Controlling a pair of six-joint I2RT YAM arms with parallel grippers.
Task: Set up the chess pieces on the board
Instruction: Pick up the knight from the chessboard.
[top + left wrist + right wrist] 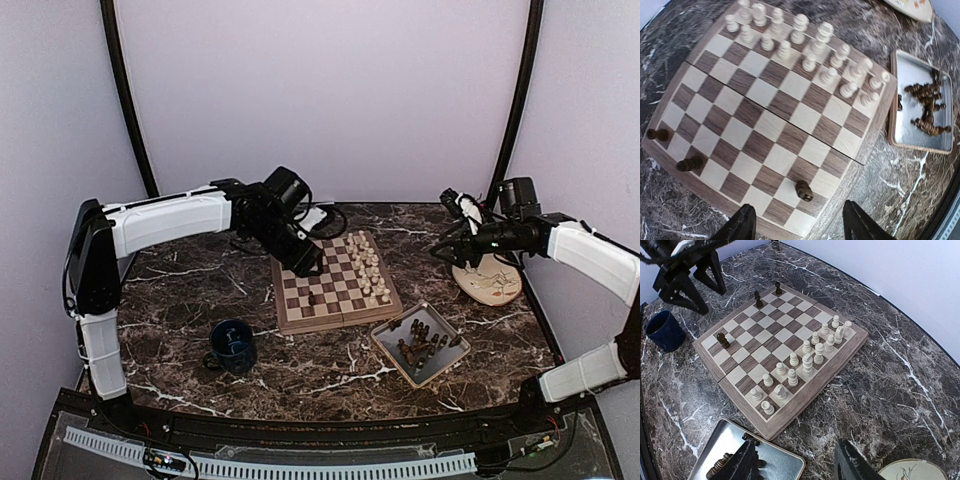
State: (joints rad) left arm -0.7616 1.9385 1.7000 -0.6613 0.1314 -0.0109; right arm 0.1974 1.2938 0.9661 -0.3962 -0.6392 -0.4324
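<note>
The board (340, 318) lies mid-table. Cream pieces (368, 265) fill its right two rows, as the left wrist view (810, 47) and right wrist view (805, 362) show. Three dark pieces stand on the opposite side: one (804, 190) just ahead of my left gripper (799, 225), two more (690, 163) (657, 134) at the left edge. My left gripper (305, 262) is open and empty above the board's far-left part. My right gripper (443, 222) is open and empty, hovering (797, 462) over bare marble beside the board (805, 405). Several dark pieces (422, 345) lie in the tray.
A grey metal tray (388, 345) sits right of the board's near corner and also shows in the right wrist view (785, 465). A round beige plate (490, 282) lies at the right. A dark blue mug (232, 345) stands left of the board.
</note>
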